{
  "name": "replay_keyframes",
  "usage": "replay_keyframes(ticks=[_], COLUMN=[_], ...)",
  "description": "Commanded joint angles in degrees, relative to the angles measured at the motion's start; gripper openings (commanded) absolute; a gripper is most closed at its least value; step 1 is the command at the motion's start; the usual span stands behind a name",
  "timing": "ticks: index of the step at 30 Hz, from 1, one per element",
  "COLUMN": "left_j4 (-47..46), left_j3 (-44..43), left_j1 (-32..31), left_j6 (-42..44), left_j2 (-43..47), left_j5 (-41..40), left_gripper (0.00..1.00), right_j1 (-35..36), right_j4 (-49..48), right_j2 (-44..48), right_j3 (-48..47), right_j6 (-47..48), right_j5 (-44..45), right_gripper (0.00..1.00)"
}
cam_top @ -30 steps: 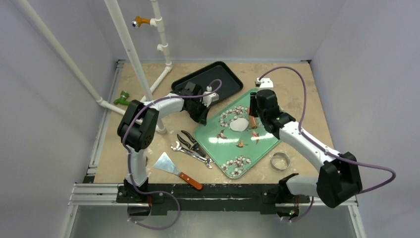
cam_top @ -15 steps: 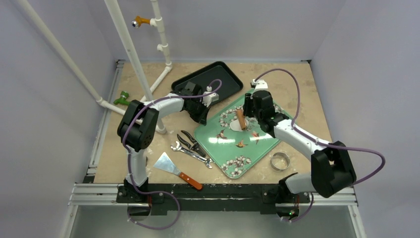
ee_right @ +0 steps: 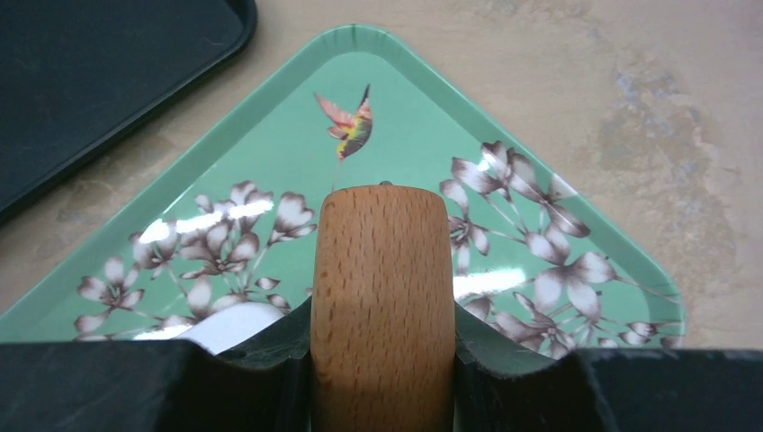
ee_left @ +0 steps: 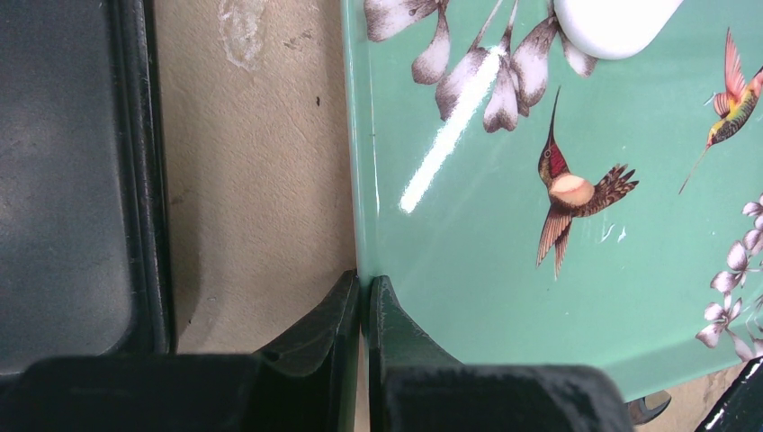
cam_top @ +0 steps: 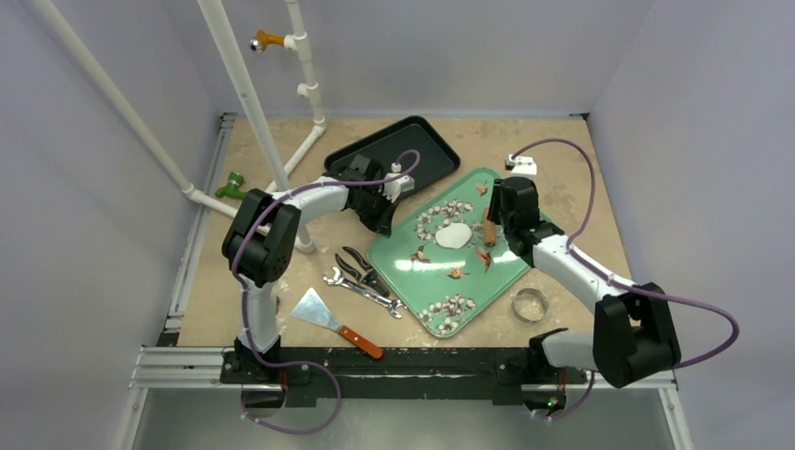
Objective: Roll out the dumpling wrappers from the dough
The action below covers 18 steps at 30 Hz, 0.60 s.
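One flat white dumpling wrapper lies on the green bird-print tray. My right gripper is shut on a wooden rolling pin just right of the wrapper. In the right wrist view the pin sits between the jaws of my right gripper, with the wrapper at its lower left. My left gripper is shut on the tray's left rim. In the left wrist view the left gripper pinches the rim, and the wrapper's edge shows at the top.
A black tray lies behind the green one and also shows in the left wrist view. A metal ring sits at the right front. Pliers, a wrench and a spatula lie at the left front. White pipes stand at the back left.
My right gripper swept the rolling pin left over the wrapper half a second ago, then back to the wrapper's right side. The left arm has not moved.
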<state>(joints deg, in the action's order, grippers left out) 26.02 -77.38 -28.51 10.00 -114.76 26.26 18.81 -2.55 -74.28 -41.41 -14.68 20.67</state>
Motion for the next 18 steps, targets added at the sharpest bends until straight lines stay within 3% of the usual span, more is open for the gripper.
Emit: replay_keyframes(ticks=[1,6,12,18], left_j4=[0.3,0.2,0.3,0.3], left_j3=[0.7,0.7,0.7,0.7], left_j1=[0.2,0.3,0.3,0.5], left_j6=[1.1,1.1,1.1,1.1], left_j2=[0.3,0.3,0.3,0.3], left_j5=[0.1,0.2,0.3,0.5], left_gripper=[0.00,0.00,0.00,0.00], right_j1=[-0.8,0.9,11.6,13.0], right_j4=[4.0,9.2,5.1,-1.5], right_j2=[2.6,2.9,3.9,-0.4], right_j3=[-0.1,-7.1,-9.5,-6.1], right_j6=[2.3,3.4,4.4,1.5], right_j5=[2.1,1.1,-0.1,-3.1], right_gripper=[0.00,0.00,0.00,0.00])
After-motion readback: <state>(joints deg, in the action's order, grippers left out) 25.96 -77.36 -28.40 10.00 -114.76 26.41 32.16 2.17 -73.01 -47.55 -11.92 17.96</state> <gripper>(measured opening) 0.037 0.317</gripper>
